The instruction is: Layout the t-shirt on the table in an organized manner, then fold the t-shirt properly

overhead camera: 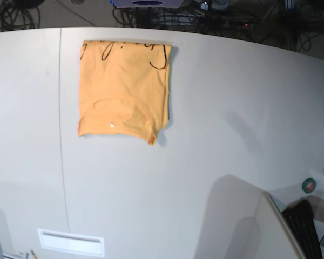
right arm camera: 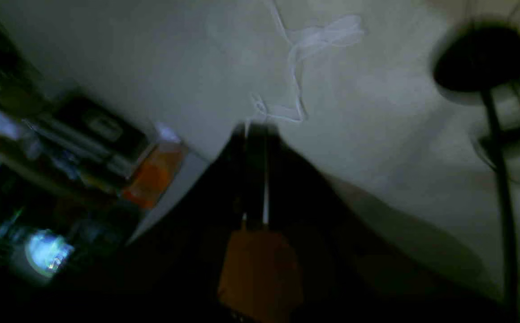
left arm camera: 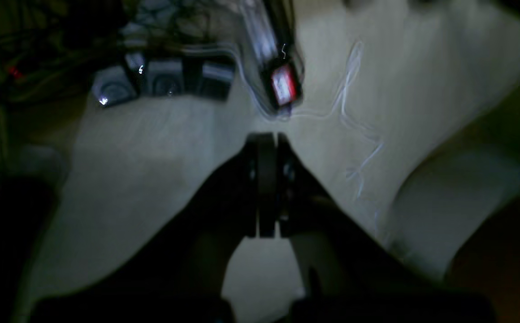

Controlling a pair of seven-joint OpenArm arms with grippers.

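Note:
The orange-yellow t-shirt (overhead camera: pixel 123 86) lies folded into a rough rectangle on the table (overhead camera: pixel 216 135), at the far left in the base view. Black cursive lettering runs along its far edge, and a thin green edge shows along its right side. Neither arm shows in the base view. The left wrist view is dim and blurred; my left gripper (left arm camera: pixel 266 139) is shut with nothing between its fingers. My right gripper (right arm camera: pixel 255 130) is also shut and empty, over a pale surface with a thin white cord (right arm camera: pixel 298 67). The shirt shows in neither wrist view.
A thin dark seam (overhead camera: pixel 61 135) runs down the table's left part. A white flat label (overhead camera: pixel 70 242) sits near the front edge. At the right front are a green roll (overhead camera: pixel 309 185) and a black ridged object (overhead camera: pixel 305 226). Cables lie beyond the far edge.

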